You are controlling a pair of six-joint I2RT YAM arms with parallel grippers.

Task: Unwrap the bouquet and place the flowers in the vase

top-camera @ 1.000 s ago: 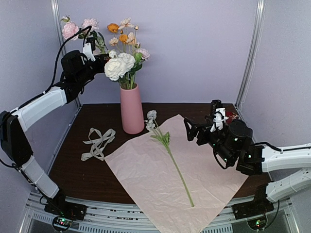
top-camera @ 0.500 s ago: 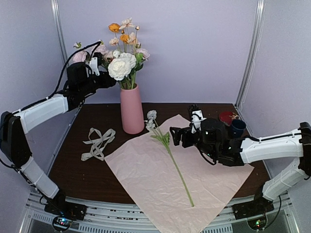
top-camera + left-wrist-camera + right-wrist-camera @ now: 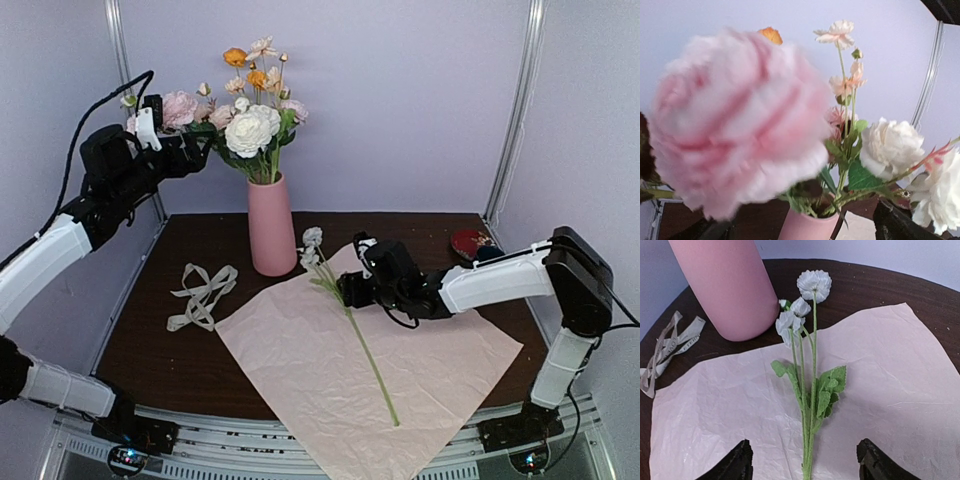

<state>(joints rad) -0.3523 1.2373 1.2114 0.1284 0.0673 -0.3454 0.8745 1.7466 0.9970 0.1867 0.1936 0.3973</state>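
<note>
**A:** What do we meet first, at the upper left of the overhead view?

**B:** We find the left gripper [image 3: 198,150] raised high, level with the blooms. Its wrist view shows its fingers spread wide apart, holding nothing. A large pink bloom [image 3: 740,130], blurred, fills most of that view.

**A:** And below it?

**B:** Lower left, we see a cream ribbon [image 3: 203,295] lying loose on the dark table [image 3: 150,350]. To its right, at centre, the pink vase [image 3: 270,225] stands upright with the flowers [image 3: 250,130] in it: pink, white and orange heads above its mouth.

**A:** Is anything outside the vase?

**B:** Yes. Right of the vase we see one white flower [image 3: 355,335] lying flat on the pink paper [image 3: 430,370], its heads just beside the vase's foot.

**A:** And the right side?

**B:** The right gripper [image 3: 347,290] sits low over that stem. In its wrist view we see the jaws apart, one fingertip [image 3: 740,462] on each side of the stem, gripping nothing.
</note>
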